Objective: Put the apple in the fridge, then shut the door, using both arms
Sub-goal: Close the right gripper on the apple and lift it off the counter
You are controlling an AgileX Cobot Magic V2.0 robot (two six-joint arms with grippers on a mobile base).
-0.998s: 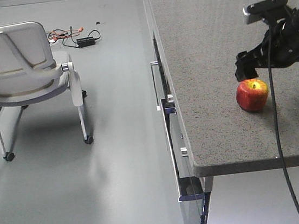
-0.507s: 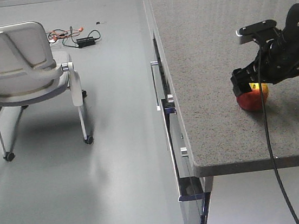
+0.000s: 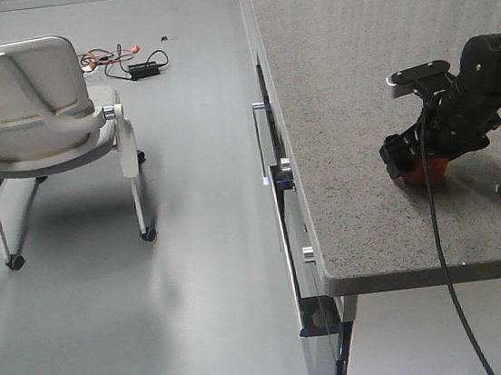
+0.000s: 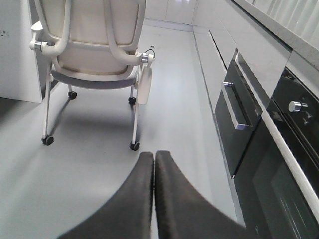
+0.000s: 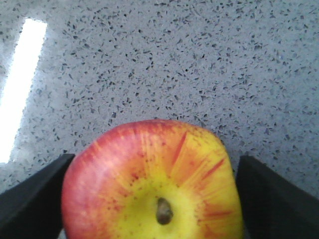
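- Apple (image 3: 429,172) is what we find on the grey speckled counter (image 3: 357,83), towards its near end and well in from the side edge above the drawer fronts (image 3: 276,175).
- From the front we see the black right arm (image 3: 479,77) bent down over the apple. It hides most of the fruit, and only a low red part shows under the black hardware.
- The right jaws are spread. In the wrist view one black finger (image 5: 30,199) stands at the apple's left flank and the other (image 5: 279,199) at its right, with the apple midway between them.
- There the apple (image 5: 154,184) fills the lower middle with its stem end towards the camera. We see a yellow patch round the stem, red streaks running outward, and solid red on the left.
- The left finger's tip meets the apple's outline, and on the right a sliver of counter seems to show. We cannot tell whether either finger touches the skin.
- A black cable (image 3: 443,264) hangs from the arm past the counter's near edge.
- The left jaws are pressed together, their dark fingers (image 4: 139,199) meeting along a thin line above the grey floor (image 4: 89,164).
- They point towards a white chair (image 4: 94,45) on castors. Dark drawer fronts with a bar handle (image 4: 234,107) run along the right.
- In the front view the chair (image 3: 31,114) stands well left of the counter, with loose cables (image 3: 121,62) on the floor beyond it.
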